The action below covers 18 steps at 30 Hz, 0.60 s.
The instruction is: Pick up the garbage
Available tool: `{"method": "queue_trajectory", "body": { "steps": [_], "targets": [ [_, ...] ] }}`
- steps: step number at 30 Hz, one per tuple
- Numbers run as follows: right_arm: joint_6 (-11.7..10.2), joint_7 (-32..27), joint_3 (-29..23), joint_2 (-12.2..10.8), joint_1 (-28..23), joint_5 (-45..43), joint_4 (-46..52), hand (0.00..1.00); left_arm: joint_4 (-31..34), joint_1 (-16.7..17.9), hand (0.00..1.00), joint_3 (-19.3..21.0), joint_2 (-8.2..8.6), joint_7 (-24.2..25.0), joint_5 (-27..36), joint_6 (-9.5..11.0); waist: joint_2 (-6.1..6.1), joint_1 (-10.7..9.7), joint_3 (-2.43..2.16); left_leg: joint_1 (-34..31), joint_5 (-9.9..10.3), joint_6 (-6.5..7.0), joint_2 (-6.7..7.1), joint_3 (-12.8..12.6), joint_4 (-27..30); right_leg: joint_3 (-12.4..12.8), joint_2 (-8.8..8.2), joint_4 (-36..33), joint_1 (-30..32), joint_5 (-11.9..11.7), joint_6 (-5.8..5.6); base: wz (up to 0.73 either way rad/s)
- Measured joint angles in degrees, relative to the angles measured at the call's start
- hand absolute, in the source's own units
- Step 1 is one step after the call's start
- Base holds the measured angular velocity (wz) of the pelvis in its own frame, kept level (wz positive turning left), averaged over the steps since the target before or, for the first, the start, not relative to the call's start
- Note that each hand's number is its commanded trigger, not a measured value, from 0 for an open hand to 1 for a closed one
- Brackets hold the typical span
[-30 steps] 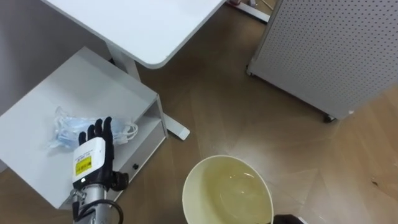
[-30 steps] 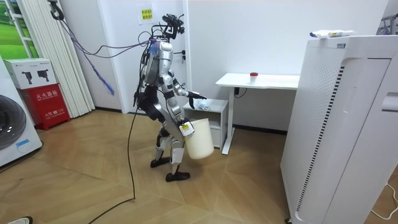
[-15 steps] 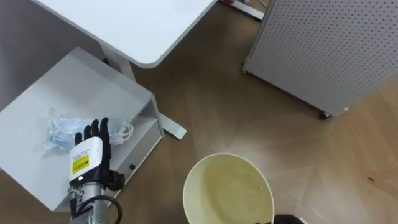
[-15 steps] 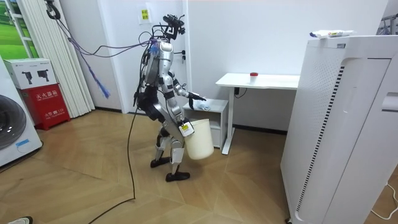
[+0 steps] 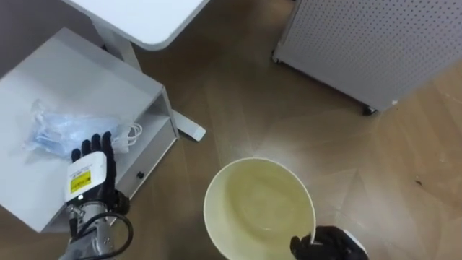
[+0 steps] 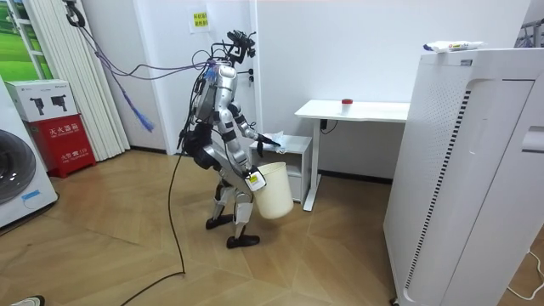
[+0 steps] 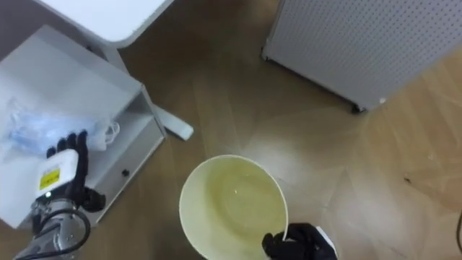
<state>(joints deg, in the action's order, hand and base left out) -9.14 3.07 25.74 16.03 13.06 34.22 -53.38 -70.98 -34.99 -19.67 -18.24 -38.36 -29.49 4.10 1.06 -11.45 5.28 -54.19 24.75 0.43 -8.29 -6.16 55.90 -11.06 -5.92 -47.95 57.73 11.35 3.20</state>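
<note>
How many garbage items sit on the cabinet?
1: a crumpled plastic bundle on the white cabinet, beyond the left robot hand; more may hide beneath. Right robot hand holds the bucket.

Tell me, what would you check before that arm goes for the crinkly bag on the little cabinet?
1. Fingers of the left hand straight and open: ok.
2. Fingertips at the near edge of the plastic bag: ok; contact cannot tell.
3. Bag lying free on the low cabinet: ok.
4. Grip of the right hand on the rim of the bucket: ok.
5. Room in the bucket: ok, looks empty.
</note>
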Motion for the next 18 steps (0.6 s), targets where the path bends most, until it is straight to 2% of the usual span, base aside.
{"method": "queue_trajectory", "body": {
  "steps": [1,2,3,6,12,18],
  "targets": [
    [-0.01,-0.06,-0.03,0.16,0.00,0.43,0.62,1.00,0.03,-0.38,0.52,-0.01,-0.56,-0.30,-0.07,0.00,-0.03,-0.12,-0.02,-1.19,0.44,-0.09,0.00,0.12,1.24,0.06,-0.02,-1.14,1.32,0.41,0.18,-0.09],
    [-0.01,-0.22,-0.09,0.21,0.01,0.82,0.97,1.00,0.06,-0.65,0.68,0.00,-0.85,-0.42,-0.07,-0.01,-0.04,-0.11,-0.02,-1.75,0.61,-0.12,-0.04,0.15,1.82,0.08,-0.01,-1.81,1.87,0.60,0.29,0.00],
    [-0.01,-0.58,-0.13,0.28,0.00,1.45,1.57,1.00,0.07,-1.04,1.00,-0.01,-1.30,-0.76,-0.08,-0.04,-0.10,-0.14,-0.05,-2.71,0.88,-0.19,-0.13,0.21,2.79,0.14,-0.07,-2.88,2.95,0.93,0.48,0.00],
    [0.04,-0.64,-0.14,0.42,0.00,1.63,2.47,1.00,0.08,-1.30,1.00,-0.02,-2.13,-2.04,-0.08,-0.42,-0.15,-0.40,-0.06,-4.04,1.26,-0.51,-0.40,0.40,4.26,0.15,-0.07,-4.57,4.39,1.44,0.94,0.00],
    [1.13,-0.62,-0.09,0.62,-0.11,2.29,4.31,1.00,0.92,-3.44,1.00,-0.65,-5.58,-4.75,0.05,-2.28,-0.14,-0.63,-0.07,-4.95,1.89,-1.59,-1.14,0.67,5.93,-0.04,-0.05,-6.52,5.53,2.12,1.98,0.00],
    [1.89,-0.36,-0.09,1.17,-0.15,2.57,5.36,1.00,2.44,-4.16,1.00,-0.90,-5.73,-4.92,-0.05,-3.85,-0.10,-0.70,-0.10,-6.14,2.31,-2.26,-1.11,1.86,7.88,-0.65,-0.08,-8.56,6.54,2.93,2.61,0.02]
  ]
}}
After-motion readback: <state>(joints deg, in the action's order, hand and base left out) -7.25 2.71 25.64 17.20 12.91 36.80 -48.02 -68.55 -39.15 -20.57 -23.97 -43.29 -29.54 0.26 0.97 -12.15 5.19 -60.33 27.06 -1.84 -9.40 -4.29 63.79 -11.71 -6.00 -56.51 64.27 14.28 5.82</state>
